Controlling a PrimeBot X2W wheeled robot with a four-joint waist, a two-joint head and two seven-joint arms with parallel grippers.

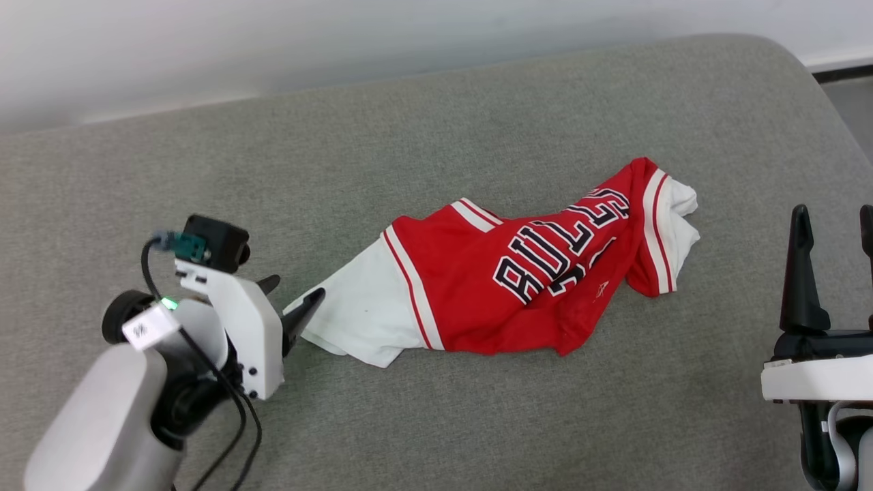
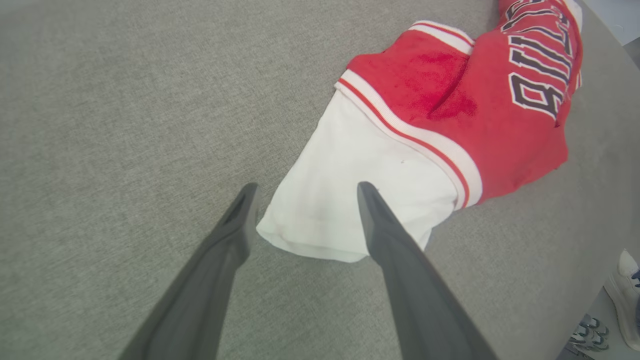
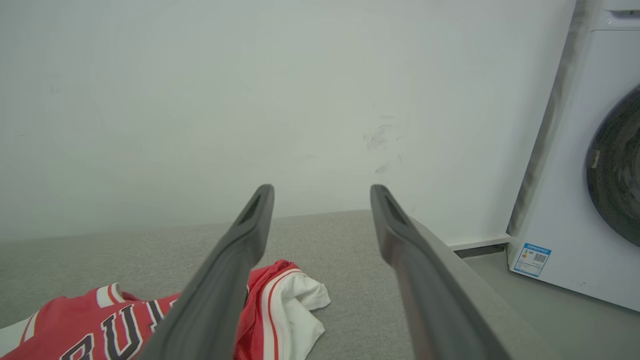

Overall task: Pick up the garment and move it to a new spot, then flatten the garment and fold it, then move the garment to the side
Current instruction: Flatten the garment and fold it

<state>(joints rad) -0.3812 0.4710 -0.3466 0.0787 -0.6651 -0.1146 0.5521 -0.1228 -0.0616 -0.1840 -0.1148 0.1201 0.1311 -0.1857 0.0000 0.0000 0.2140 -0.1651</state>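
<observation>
Red garment [image 1: 518, 286] lies crumpled mid-frame on grey cushion [image 1: 477, 123].
Left gripper [image 1: 294, 290] gapes empty at its white sleeve [image 1: 361, 314]; right gripper [image 1: 834, 211], lower right, spread wide, empty.

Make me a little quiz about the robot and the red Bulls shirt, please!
1. True or false: the left gripper is shut on the jersey.
2. Which part of the jersey lies nearest the left gripper? A) a white sleeve B) the striped collar C) the "BULLS" lettering
3. What stands at the right edge of the right wrist view?

Key: 1 false, its fingers are spread apart; 2 A; 3 a white washing machine.
</observation>
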